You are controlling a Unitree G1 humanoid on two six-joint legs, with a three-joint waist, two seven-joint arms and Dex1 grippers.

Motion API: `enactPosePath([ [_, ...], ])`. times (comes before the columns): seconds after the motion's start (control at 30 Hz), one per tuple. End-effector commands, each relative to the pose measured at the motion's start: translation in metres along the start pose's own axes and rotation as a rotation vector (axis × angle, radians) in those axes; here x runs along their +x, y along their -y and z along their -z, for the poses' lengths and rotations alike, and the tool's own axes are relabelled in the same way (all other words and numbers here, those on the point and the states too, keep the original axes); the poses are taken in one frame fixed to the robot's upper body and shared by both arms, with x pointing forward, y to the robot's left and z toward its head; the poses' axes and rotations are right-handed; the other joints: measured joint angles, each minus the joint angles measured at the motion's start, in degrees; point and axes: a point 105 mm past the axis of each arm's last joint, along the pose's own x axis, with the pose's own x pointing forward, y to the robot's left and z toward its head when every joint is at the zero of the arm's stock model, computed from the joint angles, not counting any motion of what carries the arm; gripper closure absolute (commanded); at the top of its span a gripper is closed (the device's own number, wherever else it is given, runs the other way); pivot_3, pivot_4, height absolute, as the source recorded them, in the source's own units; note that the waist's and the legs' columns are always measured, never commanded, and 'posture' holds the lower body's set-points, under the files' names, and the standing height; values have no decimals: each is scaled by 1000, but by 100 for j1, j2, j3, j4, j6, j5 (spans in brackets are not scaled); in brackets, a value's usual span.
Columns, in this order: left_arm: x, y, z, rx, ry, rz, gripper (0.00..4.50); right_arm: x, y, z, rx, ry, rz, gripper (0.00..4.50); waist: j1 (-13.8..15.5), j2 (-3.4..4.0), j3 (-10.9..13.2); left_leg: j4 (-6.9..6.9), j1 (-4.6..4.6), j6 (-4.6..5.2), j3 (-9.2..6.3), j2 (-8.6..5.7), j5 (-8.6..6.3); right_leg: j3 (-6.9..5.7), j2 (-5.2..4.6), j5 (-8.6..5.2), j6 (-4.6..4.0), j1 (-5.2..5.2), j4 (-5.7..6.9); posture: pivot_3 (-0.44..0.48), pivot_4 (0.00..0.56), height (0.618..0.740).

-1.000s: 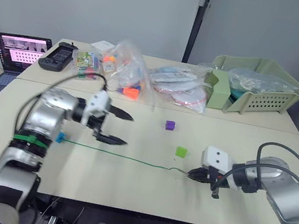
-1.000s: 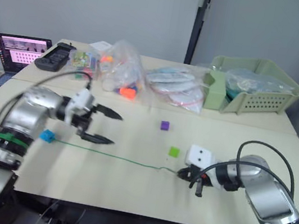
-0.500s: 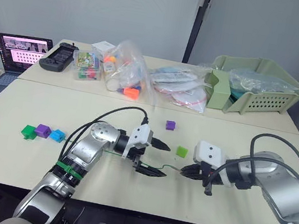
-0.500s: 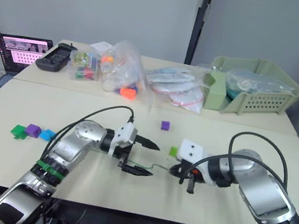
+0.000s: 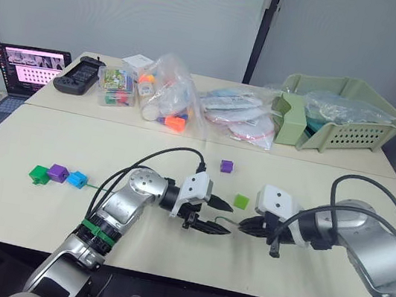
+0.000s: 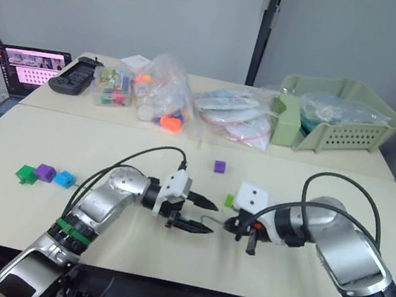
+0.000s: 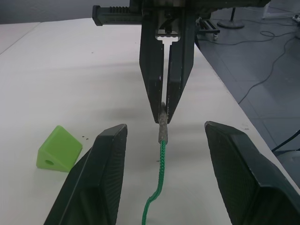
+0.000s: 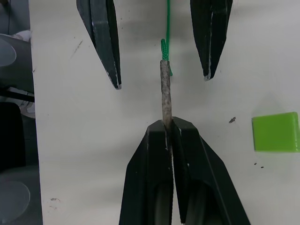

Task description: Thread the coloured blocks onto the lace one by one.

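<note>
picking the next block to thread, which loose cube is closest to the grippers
The lime green cube, right beside the right gripper; the purple cube lies farther back.

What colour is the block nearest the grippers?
Lime green, clearest in the left wrist view.

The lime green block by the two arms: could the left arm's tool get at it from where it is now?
Probably yes. The lime green block lies alone on bare table just beside the open left tool, nothing between them.
</note>
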Motion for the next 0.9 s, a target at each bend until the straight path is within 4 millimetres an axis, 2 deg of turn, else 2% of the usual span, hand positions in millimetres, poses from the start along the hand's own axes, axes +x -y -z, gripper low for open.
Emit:
enactPosePath([
  [0.03,3,-1,-10,41,13,4,1765,-3,0,-9,-35,11,8,4500,-1,0,0,0,0,0,0,0,0,0,0,0,0,0,0,0,150,733],
  [0.1,4,-1,-9,35,12,10,1765,-3,0,-9,-33,13,9,4500,0,0,0,0,0,0,0,0,0,0,0,0,0,0,0,0,150,733],
  [0.23,6,1,-10,32,20,23,2899,-3,0,-9,-30,15,11,4500,0,0,0,0,0,0,0,0,0,0,0,0,0,0,0,0,150,733],
  [0.33,6,1,-11,32,25,25,3961,-3,0,-9,-26,15,11,4500,-2,0,0,0,0,0,0,0,0,0,0,0,0,0,0,0,150,733],
  [0.4,5,0,-11,33,24,24,4435,-3,0,-9,-22,16,14,4500,-3,0,0,0,0,0,0,0,0,0,0,0,0,0,0,0,150,733],
  [0.6,5,-1,-11,32,23,23,4435,-3,-2,-9,-4,23,11,4500,0,0,0,0,0,0,0,0,0,0,0,0,0,0,-1,0,150,733],
  [0.8,4,-1,-10,28,24,19,4500,-12,-2,-21,55,71,18,2489,0,0,0,0,0,0,0,0,0,0,0,0,0,0,-1,0,150,733],
  [0.9,-1,-3,-7,19,18,5,4500,-29,-2,-24,152,150,61,1424,15,-1,0,0,-1,0,-2,0,0,0,0,0,0,0,-1,0,150,733],
])
